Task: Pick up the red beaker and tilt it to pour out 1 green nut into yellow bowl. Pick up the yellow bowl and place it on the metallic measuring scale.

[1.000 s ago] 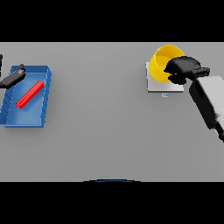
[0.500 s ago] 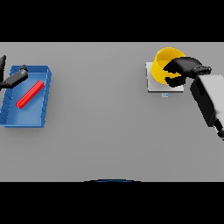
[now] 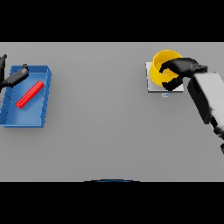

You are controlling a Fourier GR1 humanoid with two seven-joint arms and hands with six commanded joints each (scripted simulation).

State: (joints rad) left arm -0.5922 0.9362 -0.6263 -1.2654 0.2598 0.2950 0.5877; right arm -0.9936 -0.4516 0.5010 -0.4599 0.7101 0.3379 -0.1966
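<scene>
The grey table (image 3: pixel 109 131) carries a blue tray (image 3: pixel 41 118) at its left edge. In the tray a red beaker (image 3: pixel 29 94) lies on its side, its long axis slanting from lower left to upper right. Near the table's far right corner, the metallic scale (image 3: pixel 153 86) holds the yellow bowl (image 3: pixel 162 70), its mouth facing up. The right hand (image 3: pixel 181 70) is curled round the bowl's rim. The left hand (image 3: pixel 13 78) hovers over the tray's far left corner with its fingers spread loosely.

A matt, smooth grey finish is shown by the worktop (image 3: pixel 105 131). At upper right, the yellow bowl (image 3: pixel 161 65) looks like smooth plastic, set on a pale, metallic-looking scale (image 3: pixel 154 86). At left, the blue tray (image 3: pixel 27 118) and red beaker (image 3: pixel 29 94) appear plain and unglossed.
</scene>
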